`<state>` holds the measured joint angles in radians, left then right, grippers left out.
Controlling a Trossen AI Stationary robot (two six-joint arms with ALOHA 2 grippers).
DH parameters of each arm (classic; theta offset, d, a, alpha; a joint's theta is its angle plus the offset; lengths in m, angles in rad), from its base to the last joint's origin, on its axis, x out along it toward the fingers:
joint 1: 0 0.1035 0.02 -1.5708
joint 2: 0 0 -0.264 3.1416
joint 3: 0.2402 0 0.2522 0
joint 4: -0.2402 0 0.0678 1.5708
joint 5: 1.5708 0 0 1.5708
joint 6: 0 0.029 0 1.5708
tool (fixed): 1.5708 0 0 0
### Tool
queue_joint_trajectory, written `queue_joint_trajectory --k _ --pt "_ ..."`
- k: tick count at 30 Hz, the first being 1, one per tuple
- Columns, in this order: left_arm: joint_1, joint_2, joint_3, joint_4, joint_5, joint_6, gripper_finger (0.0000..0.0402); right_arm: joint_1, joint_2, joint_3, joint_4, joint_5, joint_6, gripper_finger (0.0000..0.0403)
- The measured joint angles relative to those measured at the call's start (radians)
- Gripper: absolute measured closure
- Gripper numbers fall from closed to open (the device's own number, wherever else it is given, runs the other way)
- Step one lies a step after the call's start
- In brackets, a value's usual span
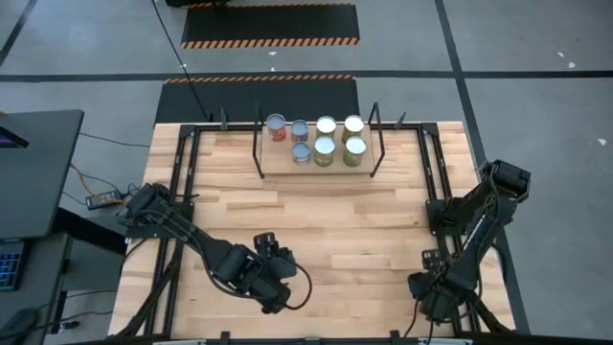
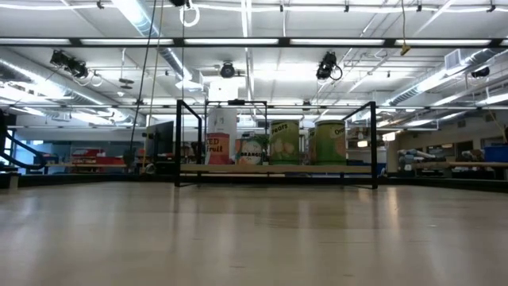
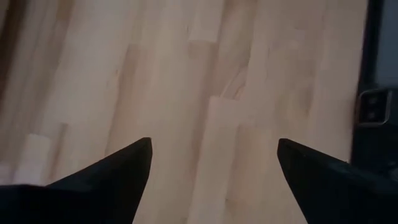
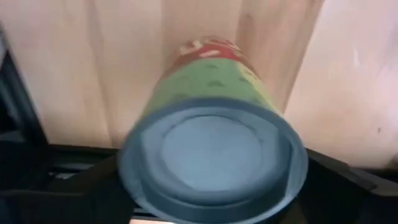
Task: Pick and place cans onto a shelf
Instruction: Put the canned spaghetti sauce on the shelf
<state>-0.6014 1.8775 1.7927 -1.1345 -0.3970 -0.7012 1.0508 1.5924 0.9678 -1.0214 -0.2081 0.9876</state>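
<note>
The shelf (image 1: 316, 168), a light-wood board with black wire end frames, stands at the table's far middle and also shows in the low view (image 2: 274, 169). Several cans (image 1: 326, 149) stand on it in two rows, their labels showing in the low view (image 2: 284, 143). My left gripper (image 1: 274, 247) is open and empty over bare tabletop (image 3: 211, 146) at the near middle. My right gripper (image 1: 428, 286), at the table's near right, is closing on a can with a green and red label (image 4: 211, 81). The arm hides that can in the high view. My right gripper has the can between its two fingers (image 4: 93, 186), one on each side of the can's wall just below its round rimmed end (image 4: 211, 155), which faces the wrist camera. The fingers come slanting from above. The can's other end points at the tabletop; whether it rests there is hidden.
Black metal rails (image 1: 436, 182) run along the table's left and right sides, and one (image 4: 37, 162) lies close beside the can between my right gripper's fingers. Open tabletop (image 1: 335, 230) lies between the grippers and the shelf.
</note>
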Motion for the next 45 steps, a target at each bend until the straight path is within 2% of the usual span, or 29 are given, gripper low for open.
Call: queue_joint_trajectory --k 7,10,13,19,25,29,33,39,45 --pt "0.003 -0.064 0.0 -0.204 -0.037 -0.02 0.0092 -0.094 -0.001 0.041 0.001 -0.003 -0.172 0.0111" --pt "0.003 -0.115 0.0 -0.227 -0.083 -0.008 0.0115 -0.2 0.003 0.094 0.003 0.015 -0.28 0.0117" --pt "0.002 -0.167 0.0 -0.226 -0.097 0.03 0.0134 -0.332 0.035 0.181 -0.014 0.082 -0.407 0.0117" --pt "0.005 -0.264 0.0 -0.262 -0.153 0.061 0.0151 -0.613 0.215 0.432 -0.08 0.172 -0.676 0.0117" --pt "-0.028 -0.397 0.0 -0.441 -0.24 -0.107 0.0146 -0.804 0.426 0.707 -0.179 0.211 -0.837 0.0117" --pt "-0.05 -0.48 -0.009 -0.427 -0.263 -0.127 0.0142 -0.876 0.51 0.874 -0.193 0.223 -0.877 0.0117" --pt "-0.055 -0.566 -0.066 -0.428 -0.297 -0.155 0.0141 -0.929 0.567 0.969 -0.19 0.24 -0.902 0.0117" --pt "-0.054 -0.706 -0.244 -0.324 -0.347 -0.184 0.0141 -0.959 0.634 0.979 -0.183 0.242 -0.902 0.0116" --pt "-0.054 -0.794 -0.401 -0.147 -0.367 -0.172 0.0127 -0.955 0.63 0.98 -0.129 0.24 -0.888 0.0107"
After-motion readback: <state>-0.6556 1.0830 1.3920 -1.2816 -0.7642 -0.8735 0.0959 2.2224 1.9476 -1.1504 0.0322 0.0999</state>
